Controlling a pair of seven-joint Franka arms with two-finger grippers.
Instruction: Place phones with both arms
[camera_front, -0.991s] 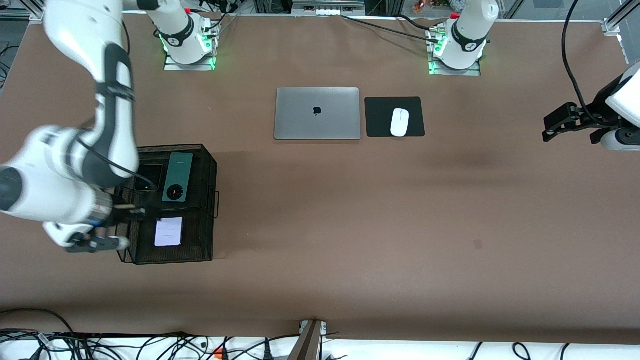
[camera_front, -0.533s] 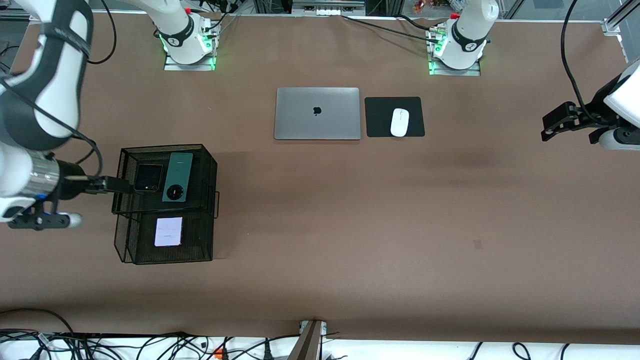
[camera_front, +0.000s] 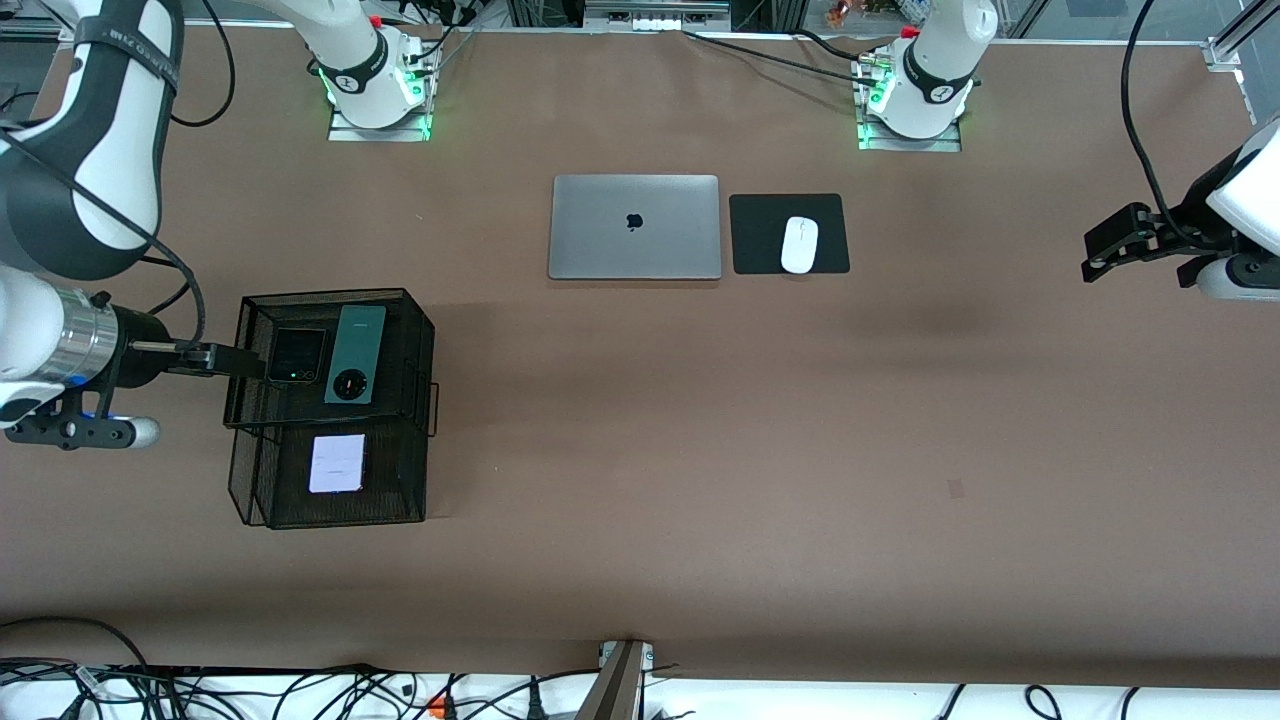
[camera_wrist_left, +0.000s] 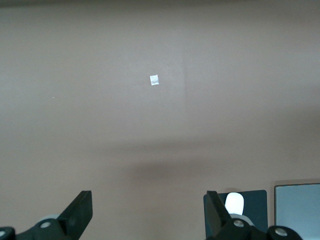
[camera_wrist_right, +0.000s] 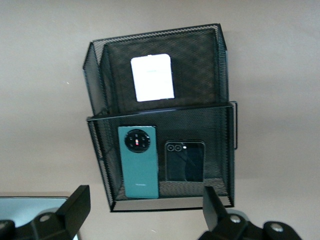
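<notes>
Brown table (camera_front: 700, 450), all three phones (camera_front: 354, 353) lying in wire basket (camera_front: 425, 330) at frame's left, task apparently finished; right gripper (camera_front: 225, 361) spread empty over basket's edge, left gripper (camera_front: 1120, 243) spread, waiting.

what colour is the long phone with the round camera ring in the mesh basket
Dark green, clearest in the right wrist view.

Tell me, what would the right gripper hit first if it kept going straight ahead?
Probably the black mesh basket: the open right gripper points down at its tier holding the flip phone and green phone; depth is unclear.
</notes>
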